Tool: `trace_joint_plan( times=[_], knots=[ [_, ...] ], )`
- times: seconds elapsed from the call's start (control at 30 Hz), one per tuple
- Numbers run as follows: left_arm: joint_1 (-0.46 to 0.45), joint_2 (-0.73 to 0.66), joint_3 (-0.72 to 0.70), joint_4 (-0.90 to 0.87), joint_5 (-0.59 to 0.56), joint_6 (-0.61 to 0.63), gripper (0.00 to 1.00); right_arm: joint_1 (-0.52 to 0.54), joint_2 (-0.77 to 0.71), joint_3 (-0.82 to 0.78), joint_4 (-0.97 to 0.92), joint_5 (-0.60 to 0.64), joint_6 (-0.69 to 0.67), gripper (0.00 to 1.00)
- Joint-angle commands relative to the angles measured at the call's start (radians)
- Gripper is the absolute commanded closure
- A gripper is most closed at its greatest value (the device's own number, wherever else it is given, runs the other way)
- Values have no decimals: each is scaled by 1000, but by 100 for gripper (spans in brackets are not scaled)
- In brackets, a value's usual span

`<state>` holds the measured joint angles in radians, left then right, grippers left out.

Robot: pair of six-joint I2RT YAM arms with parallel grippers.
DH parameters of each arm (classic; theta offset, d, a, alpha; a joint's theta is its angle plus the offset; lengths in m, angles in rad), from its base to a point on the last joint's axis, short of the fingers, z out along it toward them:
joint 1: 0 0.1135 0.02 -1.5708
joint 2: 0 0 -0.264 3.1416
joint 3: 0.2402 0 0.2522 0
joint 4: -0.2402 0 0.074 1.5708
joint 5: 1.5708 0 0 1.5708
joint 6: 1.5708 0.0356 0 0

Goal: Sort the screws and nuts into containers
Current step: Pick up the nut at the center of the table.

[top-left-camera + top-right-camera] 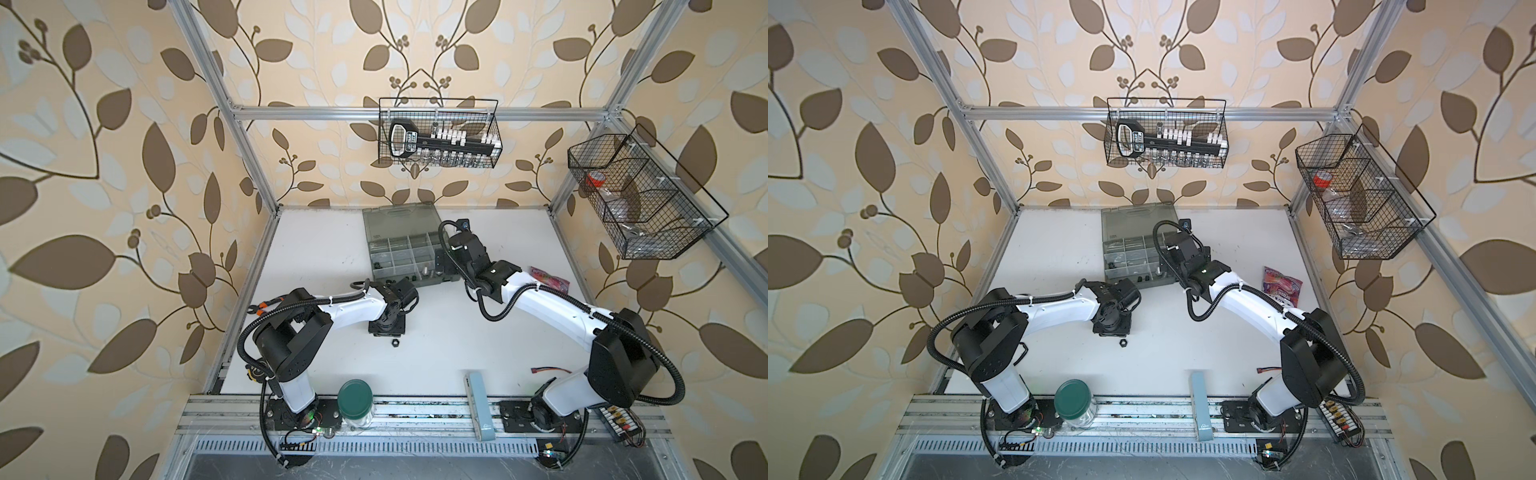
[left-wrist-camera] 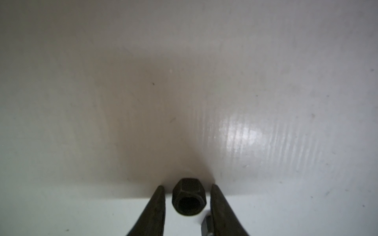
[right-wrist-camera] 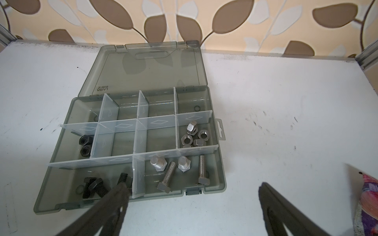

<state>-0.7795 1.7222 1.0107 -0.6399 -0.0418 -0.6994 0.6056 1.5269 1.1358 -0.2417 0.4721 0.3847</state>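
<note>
My left gripper (image 2: 187,186) straddles a black nut (image 2: 189,199) on the white table (image 2: 286,81) — a finger either side, slim gaps, not clamped. My right gripper (image 3: 193,187) gapes wide, empty, at the organizer case's (image 3: 147,73) near edge.

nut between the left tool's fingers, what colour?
Black: the nut is dark and matte all over. It shows best in the left wrist view.
</note>
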Motion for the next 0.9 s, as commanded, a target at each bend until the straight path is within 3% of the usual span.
trace_joint_plan(
  times=[0.0,0.17,0.63,0.87],
  knots=[
    [-6,9,21,-33,-23,1,71,-4,-20,-22,2,14,1,0],
    [-6,7,16,-37,-23,-9,82,-3,-21,-19,-2,14,3,0],
    [-2,-72,116,-146,-151,12,86,-4,-51,-44,-3,-1,7,1],
    [105,-133,223,-134,-208,91,86,-3,-103,-122,-5,-35,6,0]
  ],
)
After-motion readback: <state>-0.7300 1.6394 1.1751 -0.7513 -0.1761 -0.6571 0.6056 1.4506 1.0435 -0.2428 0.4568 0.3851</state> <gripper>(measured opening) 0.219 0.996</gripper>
